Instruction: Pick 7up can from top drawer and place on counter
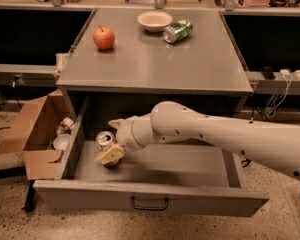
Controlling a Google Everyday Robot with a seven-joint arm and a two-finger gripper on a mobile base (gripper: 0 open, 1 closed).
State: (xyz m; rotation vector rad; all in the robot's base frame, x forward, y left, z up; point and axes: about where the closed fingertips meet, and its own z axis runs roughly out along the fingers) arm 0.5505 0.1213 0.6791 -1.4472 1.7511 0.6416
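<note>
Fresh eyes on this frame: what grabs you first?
The big white arm stretches from the right into the open top drawer, with its gripper down at the 7up can near the drawer's left side. Next comes the red apple on the counter, left of a pale bowl and a green can lying on its side at the back.

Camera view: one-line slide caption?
Gripper at the 7up can in the open top drawer; apple, bowl and green can sit on the counter.

The pincer (111, 140), at the left inside the top drawer (185, 168), hides the lower body of the 7up can (103, 137), and the right edge cuts off the white arm (230, 134).
</note>
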